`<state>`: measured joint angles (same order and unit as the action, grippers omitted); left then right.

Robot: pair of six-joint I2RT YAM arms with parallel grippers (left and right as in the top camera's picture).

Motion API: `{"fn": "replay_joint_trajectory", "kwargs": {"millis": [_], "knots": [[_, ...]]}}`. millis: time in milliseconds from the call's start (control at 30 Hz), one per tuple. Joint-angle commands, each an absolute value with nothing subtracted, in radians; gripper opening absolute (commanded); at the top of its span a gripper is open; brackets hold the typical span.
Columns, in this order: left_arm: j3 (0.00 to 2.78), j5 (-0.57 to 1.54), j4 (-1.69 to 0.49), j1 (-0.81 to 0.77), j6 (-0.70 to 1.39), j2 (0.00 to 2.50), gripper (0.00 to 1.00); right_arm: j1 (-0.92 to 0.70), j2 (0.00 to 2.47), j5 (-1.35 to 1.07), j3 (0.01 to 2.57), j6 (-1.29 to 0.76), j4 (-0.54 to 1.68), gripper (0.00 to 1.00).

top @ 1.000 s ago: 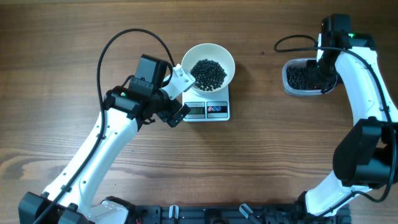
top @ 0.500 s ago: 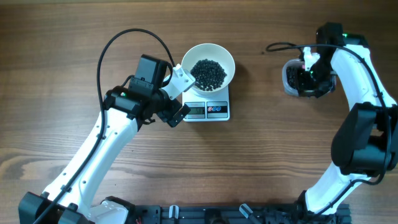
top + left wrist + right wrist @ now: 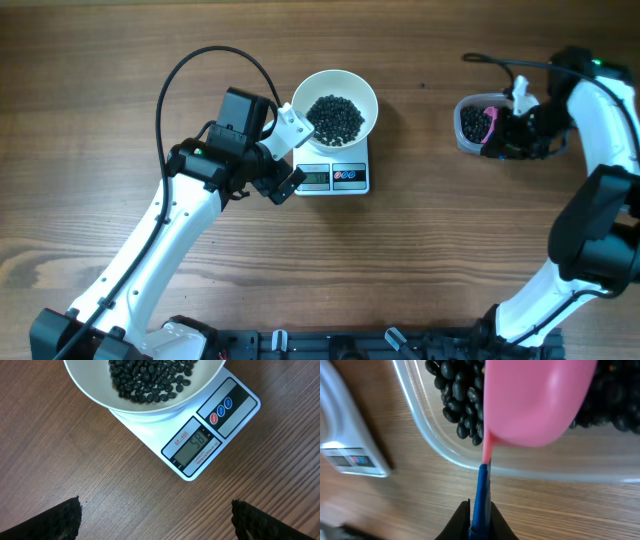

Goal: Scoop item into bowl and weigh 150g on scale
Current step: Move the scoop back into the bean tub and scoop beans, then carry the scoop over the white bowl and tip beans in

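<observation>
The white bowl (image 3: pixel 335 92) stands on the scale (image 3: pixel 350 178) and holds a heap of black beans (image 3: pixel 335 118). In the left wrist view the bowl (image 3: pixel 100 397) fills the top and the scale (image 3: pixel 210 435) reads 58. My left gripper (image 3: pixel 292 155) is open just left of the scale, with nothing between its fingers (image 3: pixel 65 517). My right gripper (image 3: pixel 515 125) is shut on the blue handle (image 3: pixel 482 485) of a pink scoop (image 3: pixel 535 400). The scoop (image 3: pixel 491 122) is over the beans (image 3: pixel 455 390) in the clear tub (image 3: pixel 465 130).
The clear tub's wall (image 3: pixel 435 435) sits on the wooden table at the far right. A black cable (image 3: pixel 200 70) loops behind the left arm. The scale (image 3: pixel 345 445) shows blurred at the left of the right wrist view.
The right arm has swung and turned over the tub, so the pink scoop now shows at the tub's middle. The left arm, bowl and scale have stayed still.
</observation>
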<state>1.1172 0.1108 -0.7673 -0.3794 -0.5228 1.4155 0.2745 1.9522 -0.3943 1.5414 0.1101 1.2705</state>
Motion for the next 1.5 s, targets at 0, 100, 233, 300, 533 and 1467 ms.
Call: {"fn": "replay_joint_trajectory", "kwargs": {"millis": [0, 100, 233, 300, 533, 1467], "knots": [[1.113, 0.126, -0.768, -0.377, -0.543, 1.407, 1.00, 0.328, 1.920, -0.560, 1.541, 0.133, 1.287, 0.04], [1.113, 0.126, -0.768, -0.377, -0.543, 1.407, 1.00, 0.381, 1.920, -0.606, 1.541, 0.133, 1.288, 0.04], [1.114, 0.126, -0.768, -0.377, -0.543, 1.407, 1.00, 0.450, 1.920, -0.682, 1.541, 0.159, 1.293, 0.04], [1.114, 0.126, -0.768, -0.377, -0.543, 1.407, 1.00, 0.488, 1.920, -0.733, 1.541, 0.192, 1.296, 0.04], [1.113, 0.126, -0.768, -0.377, -0.543, 1.407, 1.00, 0.528, 1.920, -0.911, 1.541, 0.344, 1.320, 0.04], [1.113, 0.126, -0.768, -0.377, -0.543, 1.407, 1.00, -0.095, 1.920, -0.864, 1.683, 0.131, 1.016, 0.04]]}}
